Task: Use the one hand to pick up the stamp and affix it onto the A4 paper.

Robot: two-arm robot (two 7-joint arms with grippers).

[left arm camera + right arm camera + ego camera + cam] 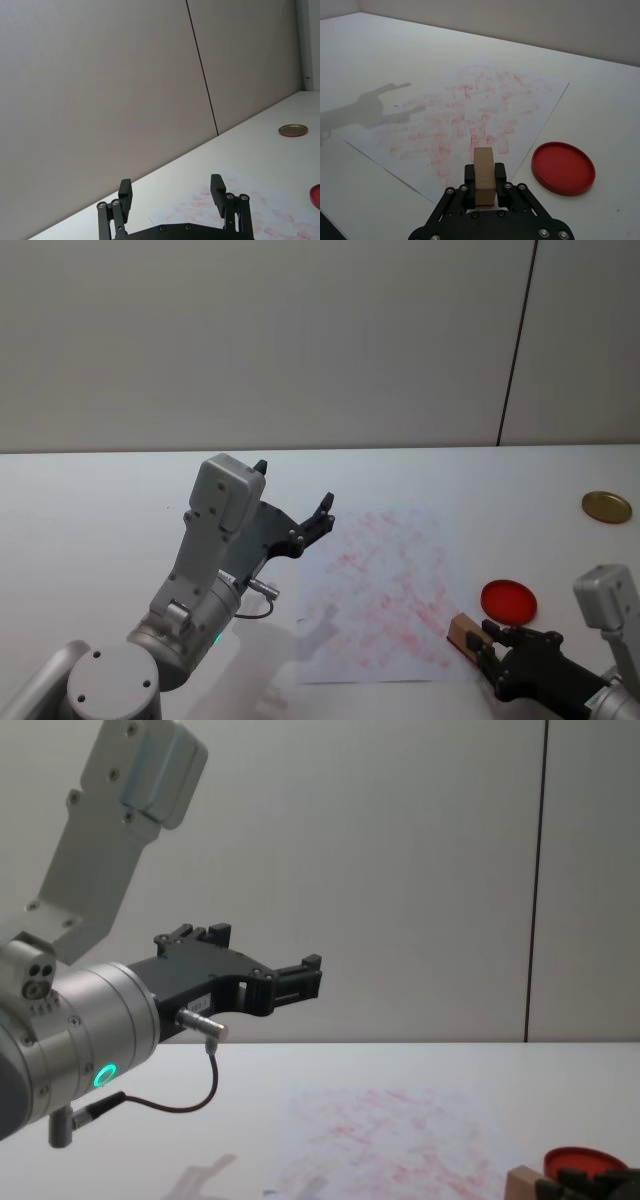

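Stamp in grip of right tool at edge of A4 paper — left tool wide, aloft.

On my white desk, a flat red disc lies at the right; a brass-coloured lid sits farther back, apart from it.

Nothing legible anywhere, no text, label or number — the faint red stamp marks on the white A4 paper are unreadable smears.

Right claw grips the wooden stamp near the red-smeared A4 paper.
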